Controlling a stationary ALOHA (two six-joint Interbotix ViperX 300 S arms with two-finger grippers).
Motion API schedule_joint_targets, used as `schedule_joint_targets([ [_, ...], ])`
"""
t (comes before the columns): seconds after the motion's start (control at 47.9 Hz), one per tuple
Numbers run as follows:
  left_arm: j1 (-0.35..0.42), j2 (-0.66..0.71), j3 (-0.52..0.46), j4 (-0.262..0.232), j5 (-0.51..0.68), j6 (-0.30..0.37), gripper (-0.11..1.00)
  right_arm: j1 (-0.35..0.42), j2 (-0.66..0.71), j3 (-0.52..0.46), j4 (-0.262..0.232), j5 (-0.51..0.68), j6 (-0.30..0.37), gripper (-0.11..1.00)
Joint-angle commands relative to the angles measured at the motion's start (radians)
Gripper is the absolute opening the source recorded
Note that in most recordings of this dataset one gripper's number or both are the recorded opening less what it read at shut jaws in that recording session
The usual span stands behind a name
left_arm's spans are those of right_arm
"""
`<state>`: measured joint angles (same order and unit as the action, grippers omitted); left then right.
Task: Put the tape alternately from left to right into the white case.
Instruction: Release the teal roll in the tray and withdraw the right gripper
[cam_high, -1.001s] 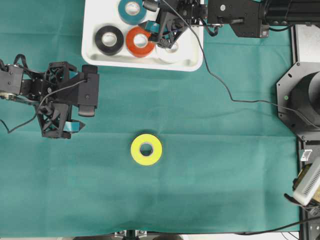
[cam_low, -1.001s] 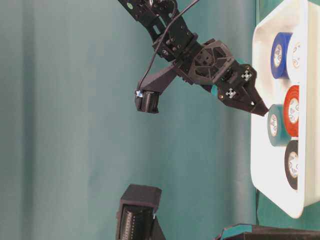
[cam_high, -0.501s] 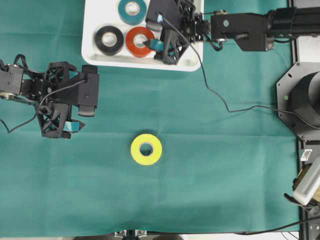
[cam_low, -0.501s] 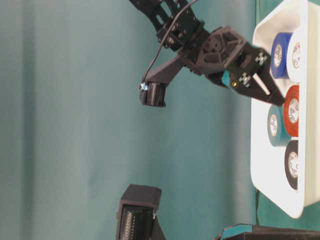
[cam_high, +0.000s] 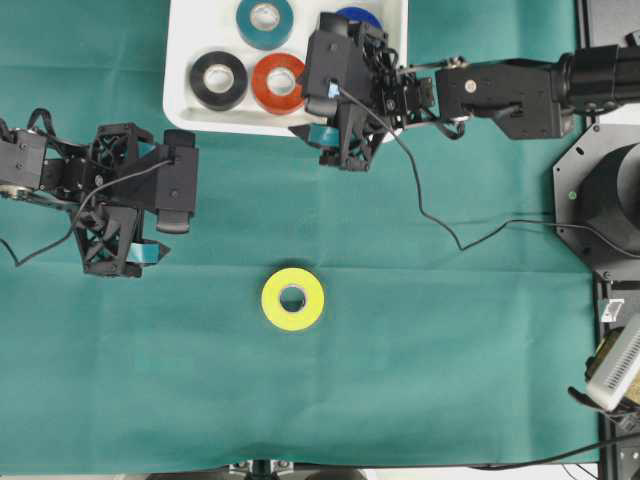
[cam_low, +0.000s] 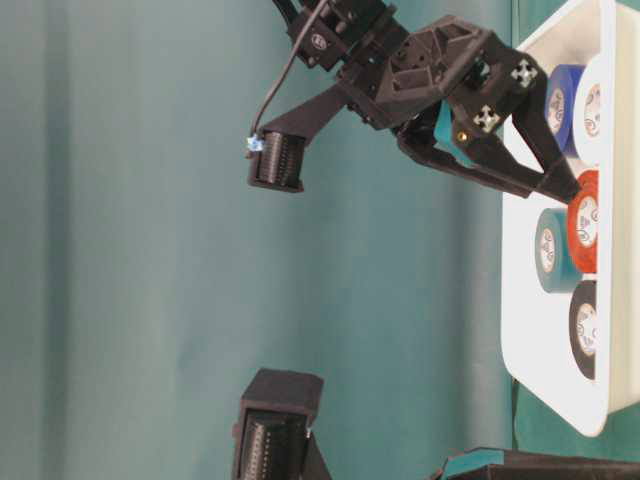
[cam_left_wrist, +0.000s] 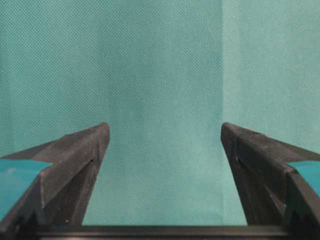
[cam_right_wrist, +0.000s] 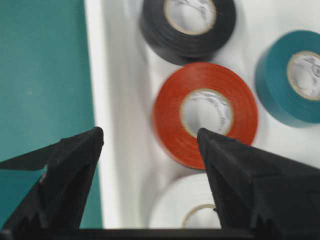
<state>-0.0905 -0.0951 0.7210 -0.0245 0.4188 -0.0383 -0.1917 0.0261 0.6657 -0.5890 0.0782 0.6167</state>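
Observation:
The white case (cam_high: 180, 105) at the table's far edge holds the black (cam_high: 219, 80), orange-red (cam_high: 279, 82), teal (cam_high: 264, 20) and blue (cam_high: 355, 18) tape. The white roll (cam_right_wrist: 175, 210) shows only in the right wrist view and at table level. A yellow roll (cam_high: 293, 299) lies alone on the green cloth. My right gripper (cam_high: 320, 142) hangs open and empty above the case's near rim (cam_right_wrist: 100, 100), beside the orange-red roll (cam_right_wrist: 205, 112). My left gripper (cam_high: 125, 262) stands open over bare cloth (cam_left_wrist: 165, 75), left of the yellow roll.
A black cable (cam_high: 440, 220) trails from the right arm across the cloth. A black round mount (cam_high: 610, 200) stands off the cloth at the right edge. The left arm's body (cam_high: 150, 185) sits at the left edge, left of the yellow roll.
The right gripper has drawn back from inside the case to over its near rim, staying open, with the white roll left in the case. The left arm has not moved.

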Motion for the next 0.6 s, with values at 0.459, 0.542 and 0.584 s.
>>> schedule_joint_targets([
  [0.459,-0.002,-0.015,-0.018,-0.002,-0.003,0.000,0.54,0.164,-0.120,0.040,0.003,-0.003,0.006,0.83],
  [0.542,-0.002,-0.015,-0.018,-0.002,-0.003,0.000,0.54,0.186,-0.126,0.052,0.003,-0.003,0.008,0.83],
  [0.584,-0.002,-0.014,-0.018,-0.002,-0.003,0.000,0.54,0.198,-0.129,0.060,0.003,-0.003,0.008,0.83],
])
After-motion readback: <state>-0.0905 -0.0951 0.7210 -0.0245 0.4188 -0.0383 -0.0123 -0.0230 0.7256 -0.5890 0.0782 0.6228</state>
